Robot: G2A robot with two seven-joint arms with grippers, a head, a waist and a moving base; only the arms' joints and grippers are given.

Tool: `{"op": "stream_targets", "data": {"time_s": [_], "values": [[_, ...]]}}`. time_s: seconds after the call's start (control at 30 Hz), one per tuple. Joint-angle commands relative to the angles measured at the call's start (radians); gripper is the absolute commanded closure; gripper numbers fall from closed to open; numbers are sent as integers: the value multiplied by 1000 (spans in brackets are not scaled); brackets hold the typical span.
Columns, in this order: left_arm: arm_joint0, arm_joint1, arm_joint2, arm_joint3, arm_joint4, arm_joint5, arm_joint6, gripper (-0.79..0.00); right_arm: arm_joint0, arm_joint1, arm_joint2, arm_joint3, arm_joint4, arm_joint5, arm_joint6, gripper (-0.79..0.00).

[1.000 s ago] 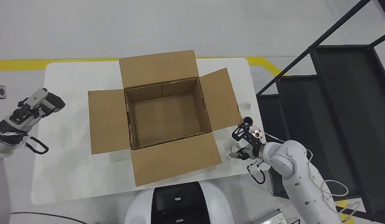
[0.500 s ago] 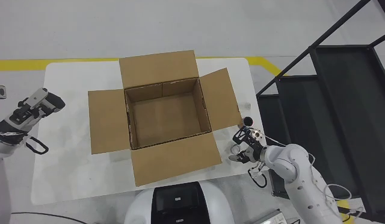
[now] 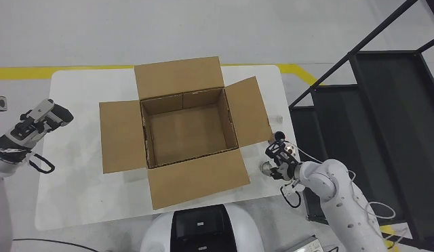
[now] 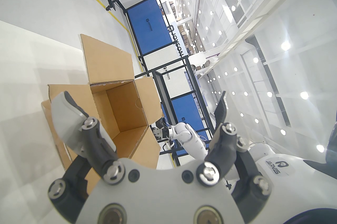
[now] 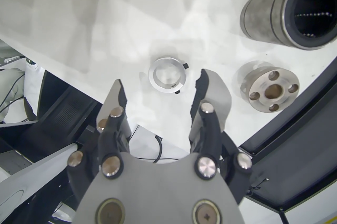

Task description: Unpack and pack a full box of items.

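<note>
The open cardboard box (image 3: 190, 133) stands mid-table with all flaps folded out and a bare floor inside; it also appears in the left wrist view (image 4: 121, 109). My right gripper (image 3: 275, 164) hovers at the table's front right corner. It is open (image 5: 161, 83), its fingers straddling a small metal ring collar (image 5: 167, 75) on the table from above. Beside the collar lie a round metal flange (image 5: 269, 90) and a steel cylinder with a dark bore (image 5: 287, 15). My left gripper (image 3: 49, 114) is held open (image 4: 143, 100) off the table's left edge, holding nothing.
The white table (image 3: 81, 177) has free room left of the box. A black stepped rack (image 3: 380, 116) stands close on the right, just past the table edge near the metal parts. A yellow floor line (image 3: 27, 72) runs behind the table.
My right gripper has shifted slightly near the front right corner and now points more steeply down. The left arm and box have not moved.
</note>
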Motion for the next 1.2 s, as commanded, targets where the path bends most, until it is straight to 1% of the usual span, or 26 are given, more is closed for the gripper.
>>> {"op": "stream_targets", "data": {"time_s": [0.0, 0.1, 0.3, 0.43, 0.53, 0.63, 0.67, 0.73, 0.77, 0.8, 0.83, 0.87, 1.03, 1.13, 1.17], "values": [[0, 0, 0, 0, 0, 0, 0, -785, 27, 0, -11, 32, 6, 18, 8, -336], [0, 0, 0, 0, 0, 0, 0, -785, 53, 0, -25, 63, -3, 41, 12, -342], [0, 0, 0, 0, 0, 0, 0, -785, 86, 0, -55, 114, -37, 89, -2, -329], [0, 0, 0, 0, 0, 0, 0, -785, 95, 1, -68, 133, -45, 95, -10, -336], [0, 0, 0, 0, 0, 0, 0, -785, 98, 2, -75, 144, -48, 95, -16, -326], [0, 0, 0, 0, 0, 0, 0, -785, 106, 3, -83, 158, -48, 94, -18, -262], [0, 0, 0, 0, 0, 0, 0, -785, 108, 4, -86, 162, -49, 93, -18, -215], [0, 0, 0, 0, 0, 0, 0, -785, 113, 4, -91, 166, -49, 93, -18, -191], [0, 0, 0, 0, 0, 0, 0, -785, 115, 5, -93, 168, -50, 94, -19, -123], [0, 0, 0, 0, 0, 0, 0, -785, 117, 5, -94, 167, -48, 92, -18, -86], [0, 0, 0, 0, 0, 0, 0, -785, 118, 6, -93, 165, -45, 88, -19, -25], [0, 0, 0, 0, 0, 0, 0, -785, 117, 7, -90, 162, -41, 85, -21, 0], [0, 0, 0, 0, 0, 0, 0, -785, 82, 19, -38, 131, 14, 27, -34, 0], [0, 0, 0, 0, 0, 0, 0, -785, 27, 32, 27, 86, 85, -59, -47, 0], [0, 0, 0, 0, 0, 0, 0, -785, 3, 36, 56, 66, 109, -93, -67, 0]]}}
